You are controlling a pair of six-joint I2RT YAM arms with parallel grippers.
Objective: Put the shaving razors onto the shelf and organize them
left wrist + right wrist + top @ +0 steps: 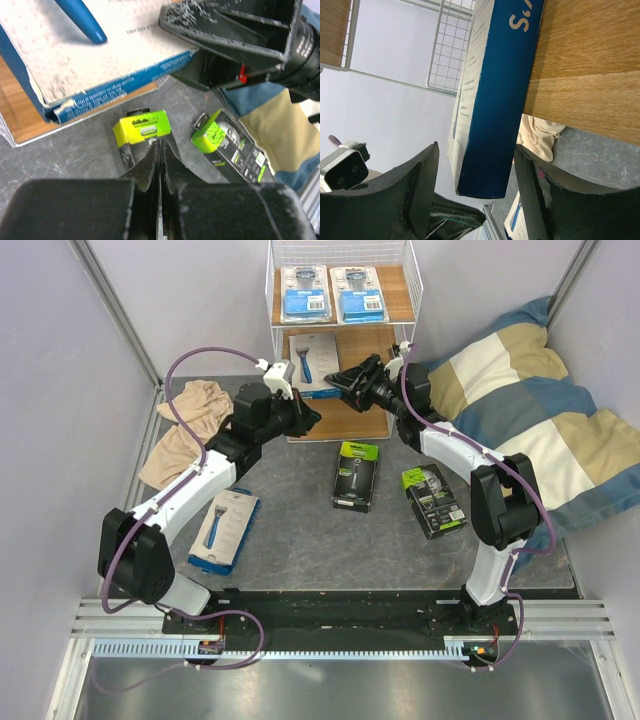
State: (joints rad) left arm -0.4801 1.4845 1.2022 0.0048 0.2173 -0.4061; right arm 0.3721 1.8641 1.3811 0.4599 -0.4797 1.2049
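The right claw (345, 378) stands wide astride the white razor pack (312, 361) on the lowest board of the shelf (362, 422); the left claw (314, 418) is pinched empty beside it; a crooked retreat could drag the pack off.

Two robot arms seen from above: left arm (190, 495) and right arm (455, 448), each with white link shells and bulky black joint housings. A thin mauve cable (205, 350) loops along each arm. Both bases sit on a black plate (340, 610) at 6 o'clock. A white camera block (278, 375) tops the left wrist. The left gripper (160, 142) has matte black wedge-shaped fingers. The right gripper (476, 147) has broad, grainy black ones.
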